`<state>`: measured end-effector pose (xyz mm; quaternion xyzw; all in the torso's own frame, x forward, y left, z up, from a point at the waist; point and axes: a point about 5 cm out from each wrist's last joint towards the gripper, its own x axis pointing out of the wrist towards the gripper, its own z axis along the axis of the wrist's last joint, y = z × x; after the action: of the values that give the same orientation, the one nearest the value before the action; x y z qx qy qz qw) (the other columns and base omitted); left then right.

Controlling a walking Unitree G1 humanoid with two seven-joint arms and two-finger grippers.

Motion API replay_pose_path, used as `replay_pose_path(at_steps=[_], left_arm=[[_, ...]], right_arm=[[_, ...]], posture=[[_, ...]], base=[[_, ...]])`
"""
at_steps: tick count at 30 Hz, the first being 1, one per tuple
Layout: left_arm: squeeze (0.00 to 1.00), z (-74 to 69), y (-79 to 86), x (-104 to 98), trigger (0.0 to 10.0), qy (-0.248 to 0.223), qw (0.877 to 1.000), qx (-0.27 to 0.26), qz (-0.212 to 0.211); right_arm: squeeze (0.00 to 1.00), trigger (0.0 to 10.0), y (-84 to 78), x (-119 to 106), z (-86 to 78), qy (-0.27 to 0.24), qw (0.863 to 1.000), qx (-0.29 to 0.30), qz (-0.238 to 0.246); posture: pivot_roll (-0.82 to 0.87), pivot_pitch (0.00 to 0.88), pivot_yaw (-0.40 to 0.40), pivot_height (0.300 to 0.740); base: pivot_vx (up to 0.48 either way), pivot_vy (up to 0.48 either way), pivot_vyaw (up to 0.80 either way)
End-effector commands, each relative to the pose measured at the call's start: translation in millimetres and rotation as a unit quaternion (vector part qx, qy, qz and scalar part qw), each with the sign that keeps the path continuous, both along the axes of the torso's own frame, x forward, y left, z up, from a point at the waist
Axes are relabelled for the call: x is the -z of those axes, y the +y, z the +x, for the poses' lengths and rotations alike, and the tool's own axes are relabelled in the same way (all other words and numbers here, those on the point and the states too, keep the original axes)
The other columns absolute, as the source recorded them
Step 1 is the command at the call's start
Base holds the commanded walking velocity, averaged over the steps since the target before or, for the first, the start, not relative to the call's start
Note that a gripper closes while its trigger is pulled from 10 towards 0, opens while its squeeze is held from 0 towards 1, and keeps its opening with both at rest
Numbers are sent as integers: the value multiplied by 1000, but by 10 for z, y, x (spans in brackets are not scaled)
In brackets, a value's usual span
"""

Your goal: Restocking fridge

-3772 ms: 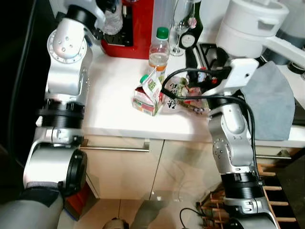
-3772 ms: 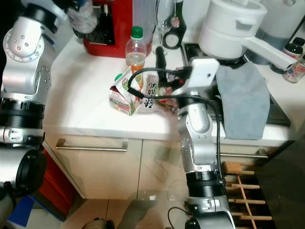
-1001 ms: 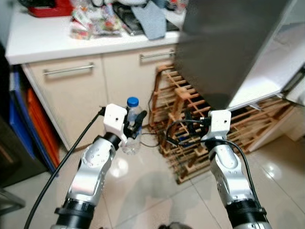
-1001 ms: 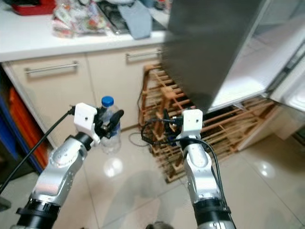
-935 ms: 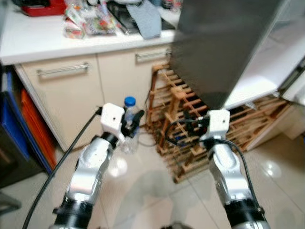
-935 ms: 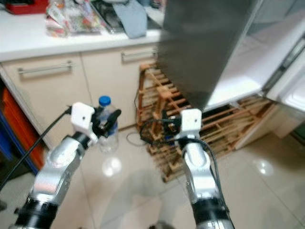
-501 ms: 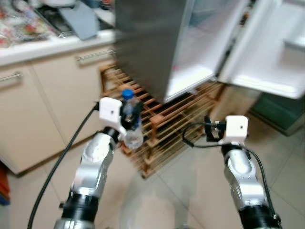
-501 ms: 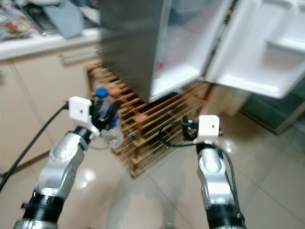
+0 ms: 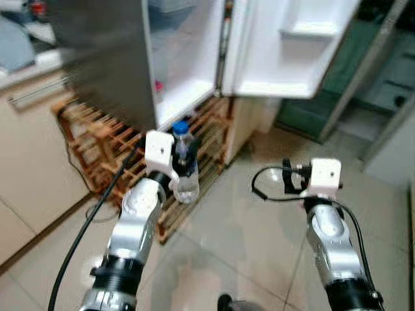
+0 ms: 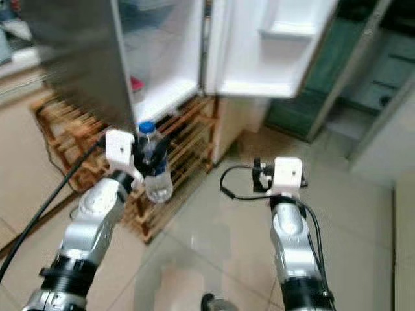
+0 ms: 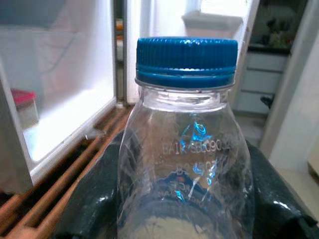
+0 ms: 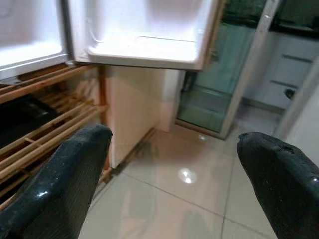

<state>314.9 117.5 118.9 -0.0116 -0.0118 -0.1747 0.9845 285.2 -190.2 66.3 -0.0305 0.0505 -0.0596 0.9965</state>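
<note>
Clear plastic, blue-capped, the water bottle (image 9: 183, 163) stands upright, clamped in the left end effector (image 9: 181, 159). Ahead of it gapes the fridge (image 9: 188, 58), its door (image 9: 295, 45) swung wide above a wooden rack (image 9: 104, 146). The right end effector (image 12: 174, 169) spreads wide, holding nothing.

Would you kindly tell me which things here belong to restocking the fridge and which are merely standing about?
Job: clear plastic water bottle with blue cap, held in left tool; open white fridge; empty right tool.
Bystanders: wooden slatted rack; beige cabinet.
</note>
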Motion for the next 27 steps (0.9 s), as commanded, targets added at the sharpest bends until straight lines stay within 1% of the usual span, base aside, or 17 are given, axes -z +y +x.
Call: replay_pose_path(at_steps=[1, 5, 9, 10, 12, 15, 20, 26, 27], left_arm=[[0, 61, -37, -128, 10000, -25, 1000, 4, 0], [0, 88, -64, -153, 10000, -31, 999, 13, 0], [0, 100, -115, -187, 10000, -36, 999, 25, -12], [0, 104, -154, -206, 10000, -39, 999, 31, -19], [0, 113, -176, -213, 10000, -40, 998, 32, -20], [0, 120, -195, -216, 10000, -42, 998, 35, -21], [0, 133, -226, -215, 10000, -44, 998, 40, -21], [0, 182, -266, -275, 10000, -54, 997, 47, -22], [0, 185, -271, -282, 10000, -56, 997, 48, -22]], right_arm=[[35, 10000, 12, -134, 57, -29, 1000, 0, -4], [31, 10000, 44, -143, 62, -28, 999, -9, -17], [31, 10000, 56, -162, 69, -34, 999, -14, -21], [35, 10000, 32, -175, 72, -37, 999, -12, -23], [35, 10000, 15, -185, 83, -39, 999, -10, -24], [35, 10000, -10, -210, 89, -48, 999, -5, -23], [35, 10000, -4, -223, 108, -49, 998, -5, -25], [35, 10000, 9, -243, 138, -54, 998, -3, -28], [31, 10000, 10, -248, 137, -57, 998, -2, -27]], posture=[[-111, 0, 14, 740], [-119, 0, 21, 740], [-125, 0, 21, 740], [-126, 0, 20, 740], [-130, 0, 18, 740], [-135, 0, 19, 740], [-139, 0, 22, 740], [-148, 0, 38, 740], [-148, 0, 40, 740]], base=[[420, 0, 0], [431, 0, 0], [431, 0, -687], [431, 0, -750], [435, 0, -756], [435, 0, 0], [436, 0, 0], [437, 0, -784], [439, 0, 0]])
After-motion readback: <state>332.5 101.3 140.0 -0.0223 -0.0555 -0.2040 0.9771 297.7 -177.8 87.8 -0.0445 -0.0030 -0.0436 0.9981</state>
